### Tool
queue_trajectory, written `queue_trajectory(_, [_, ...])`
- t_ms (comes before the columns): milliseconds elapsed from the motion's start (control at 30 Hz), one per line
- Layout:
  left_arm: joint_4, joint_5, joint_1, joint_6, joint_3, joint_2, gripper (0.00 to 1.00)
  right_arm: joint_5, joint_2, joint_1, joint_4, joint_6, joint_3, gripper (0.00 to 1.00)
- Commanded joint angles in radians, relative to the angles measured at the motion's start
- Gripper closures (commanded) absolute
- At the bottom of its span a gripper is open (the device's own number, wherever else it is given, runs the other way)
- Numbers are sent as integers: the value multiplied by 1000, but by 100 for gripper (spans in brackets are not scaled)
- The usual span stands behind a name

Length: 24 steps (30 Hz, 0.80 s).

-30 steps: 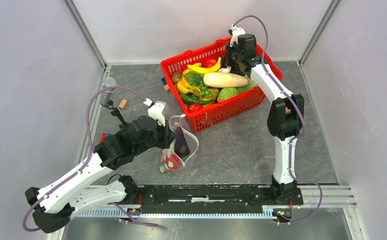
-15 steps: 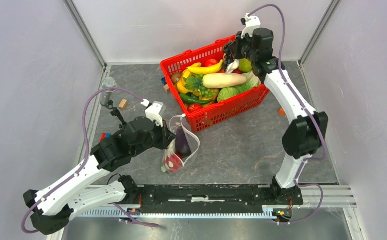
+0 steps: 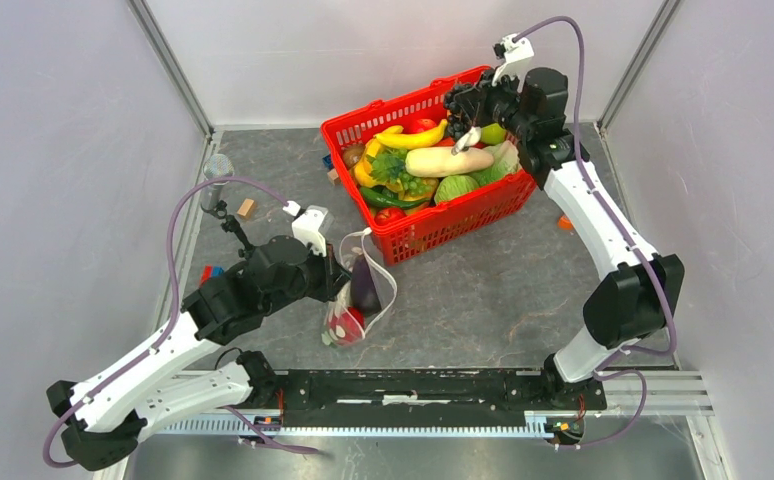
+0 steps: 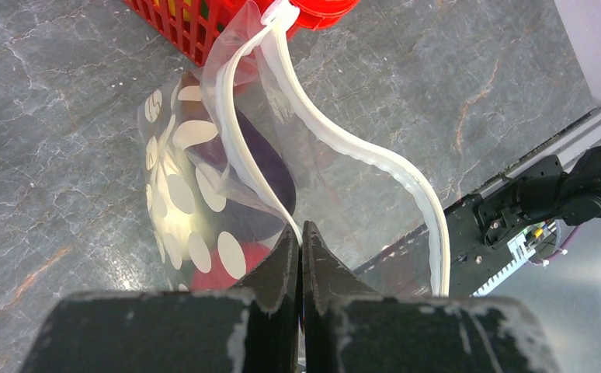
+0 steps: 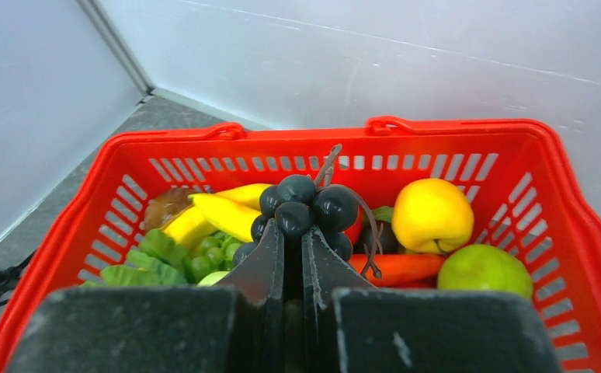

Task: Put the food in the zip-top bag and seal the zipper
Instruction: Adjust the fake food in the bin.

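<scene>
The right gripper [image 5: 293, 231] is pinching grapes [image 5: 314, 207]; I'd be moving them slowly aside within the red basket while the left gripper [image 4: 300, 237] is pinching the near-left bag open.

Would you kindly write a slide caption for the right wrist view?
Right gripper pinching a dark grape bunch over the red basket of toy produce.

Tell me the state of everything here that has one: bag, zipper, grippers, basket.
zip-top bag: open, eggplant inside.
zipper: unsealed, sides apart.
left gripper: shut on the bag's rim.
right gripper: shut on the grape bunch.
red basket: heaped full.
</scene>
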Motion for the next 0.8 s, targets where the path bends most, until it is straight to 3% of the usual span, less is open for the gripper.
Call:
queue_trajectory(0, [59, 10, 4, -5, -6, -8, 98, -133, -31, -1, 49, 31, 13, 100])
queue_trajectory(267, [75, 22, 4, -13, -13, -7, 98, -209, -62, -1, 50, 30, -1, 100])
queue_trajectory(400, [87, 37, 4, -16, -17, -2, 98, -249, 27, 34, -107, -41, 53, 100])
queue_trajectory(567, [97, 52, 4, -21, -21, 1, 98, -179, 137, 170, -376, -272, 174, 95])
queue_trajectory(767, [105, 63, 4, -27, -27, 3, 98, -92, 252, 273, -570, -407, 296, 92])
